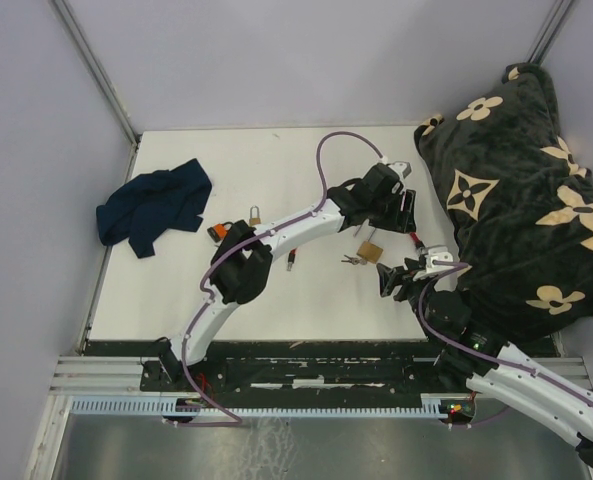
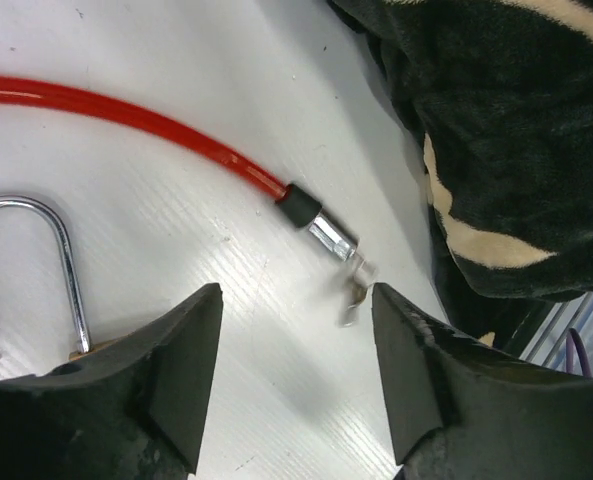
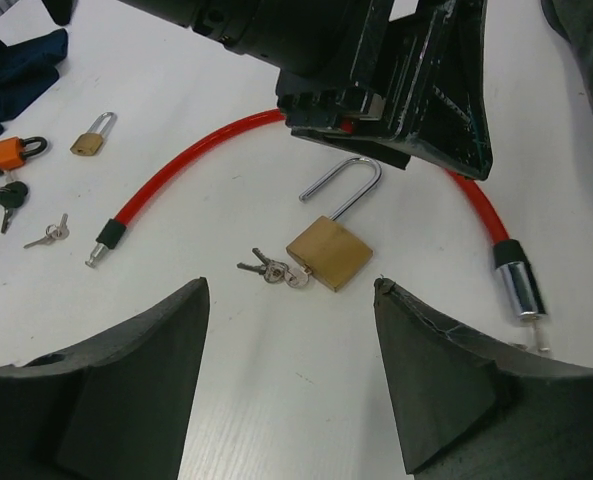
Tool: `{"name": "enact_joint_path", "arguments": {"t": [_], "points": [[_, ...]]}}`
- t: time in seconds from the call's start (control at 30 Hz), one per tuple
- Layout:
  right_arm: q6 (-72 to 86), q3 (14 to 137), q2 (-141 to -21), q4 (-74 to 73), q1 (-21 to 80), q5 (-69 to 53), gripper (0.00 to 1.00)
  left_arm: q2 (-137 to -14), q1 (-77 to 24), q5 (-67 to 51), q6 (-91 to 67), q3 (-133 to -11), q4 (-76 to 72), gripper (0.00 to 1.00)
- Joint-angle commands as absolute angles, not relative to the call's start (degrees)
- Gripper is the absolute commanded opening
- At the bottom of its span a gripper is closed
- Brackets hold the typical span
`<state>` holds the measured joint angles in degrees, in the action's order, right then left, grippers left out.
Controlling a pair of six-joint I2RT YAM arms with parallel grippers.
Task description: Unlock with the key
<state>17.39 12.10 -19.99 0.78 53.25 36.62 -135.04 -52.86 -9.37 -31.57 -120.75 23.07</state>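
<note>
Roughly, big to small. Bench (image 1: 276, 170) is white, with a blanket (image 1: 516, 180) heaped along its right edge, apart from the work. My left arm reaches across to centre-right. Left tool (image 2: 296, 300) hangs low over the bench, jaws wide, nothing between them. Its camera shows the cable (image 2: 126, 115) plug just ahead and the shackle (image 2: 61, 250) off to one side. Right tool (image 3: 291, 285) is also wide and empty, pointed at the padlock (image 3: 326, 255).

Padlock lies flat inside the cable's arc, just beside the left tool and dead ahead of the right tool, not yet between its fingers. Key (image 3: 271, 268) sits at the body's lower left corner, spare keys on its ring lying on the bench. It looks seated in the keyway but I cannot confirm. One shackle leg stops short of the body; it has sprung.

Step, my read: draw both tools back clear of the open padlock. To do it well:
- Stay clear of the key's flat head and the loose ring.
- Keep the left tool off the brass body so it cannot skid or spin.
- Keep both jaws wide, with no side load.
</note>
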Motion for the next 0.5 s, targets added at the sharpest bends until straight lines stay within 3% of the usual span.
{"name": "enact_joint_path", "arguments": {"t": [0.0,0.13,0.47], "points": [[17.93,13.36,-20.72,-0.18,53.57,37.69,0.75,-126.46,-52.91,-7.84,-26.63,-118.84,18.56,0.7],[17.16,14.74,-22.85,-0.65,53.59,37.01,0.77,-121.74,-52.0,-4.56,-26.94,-114.72,18.19,0.73],[16.02,18.02,-34.27,2.54,53.57,34.59,0.79,-107.41,-43.66,-1.57,-28.58,-90.25,20.75,0.74]]}}
